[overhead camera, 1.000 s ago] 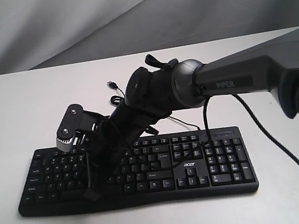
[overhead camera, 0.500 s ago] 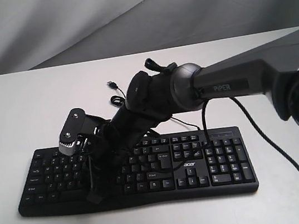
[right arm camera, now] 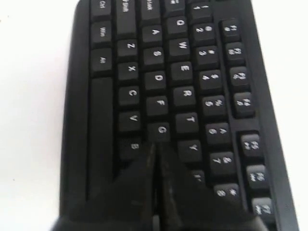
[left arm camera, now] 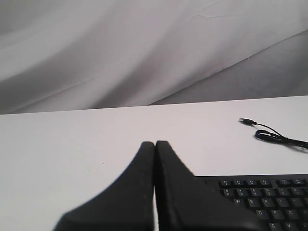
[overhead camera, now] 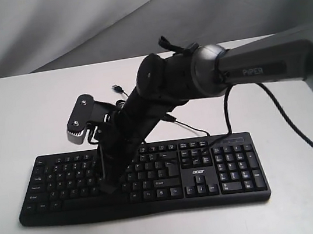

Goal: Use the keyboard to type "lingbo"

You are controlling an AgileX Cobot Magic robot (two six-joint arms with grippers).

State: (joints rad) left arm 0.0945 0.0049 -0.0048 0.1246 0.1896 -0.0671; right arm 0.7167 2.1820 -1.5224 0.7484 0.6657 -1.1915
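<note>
keyboard (overhead camera: 229, 168): flat on desk (overhead camera: 15, 114), keys up for typing.
right tool (right arm camera: 155, 148): clenched to one narrow point, at G/B keys.
left tool (left arm camera: 155, 144): clenched, off the keys, likely idle.

The arm (overhead camera: 267, 68) bears the word "PiPER" in pale letters on a dark strip along its side. On the keyboard (overhead camera: 212, 173) a small white logo reads "acer", printed on the bare plastic right of the middle.

In the right wrist view the white legends on the keys (right arm camera: 162, 130) can be read. One row shows Q, W, E, R, T, Y, the next A, D, F, G, and the next Z, X, C, V, B. "Win" and "Alt" stand on two keys of the outermost row. The number row shows digits, among them 3, 4, 5, 7 and 8. The function row beyond it is a little blurred but can be read.

In the exterior and left wrist views the key legends are too small to make out.
</note>
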